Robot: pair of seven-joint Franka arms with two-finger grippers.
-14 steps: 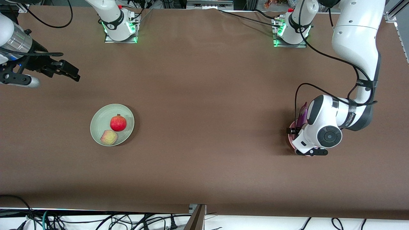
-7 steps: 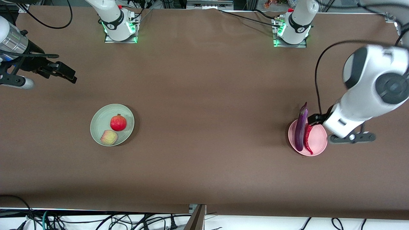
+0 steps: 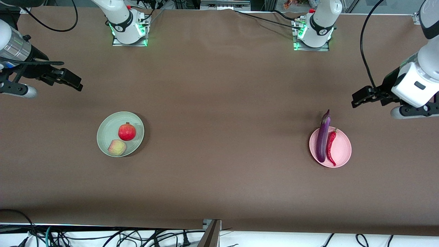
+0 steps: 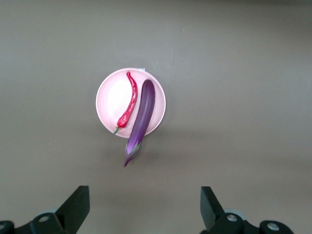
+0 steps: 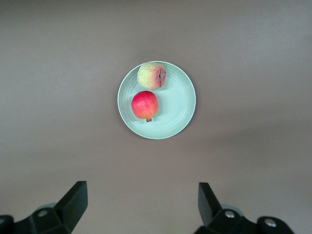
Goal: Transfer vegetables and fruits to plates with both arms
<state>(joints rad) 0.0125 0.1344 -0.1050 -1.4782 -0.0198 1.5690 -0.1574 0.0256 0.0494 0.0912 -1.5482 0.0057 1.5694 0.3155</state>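
Lying half off the pink plate (image 3: 341, 151), the eggplant (image 3: 322, 139) looks smooth, slippery, best taken mid-body; left gripper (image 3: 364, 98) and right gripper (image 3: 70, 79) hang released, empty

Both the left end effector (image 3: 358, 97) and right end effector (image 3: 73, 82) hang open.

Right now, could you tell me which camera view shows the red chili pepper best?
The left wrist view: the chili pepper lies unobstructed on the pink plate beside the eggplant, curve and stem clear. The front view shows it smaller; the right wrist view misses it.
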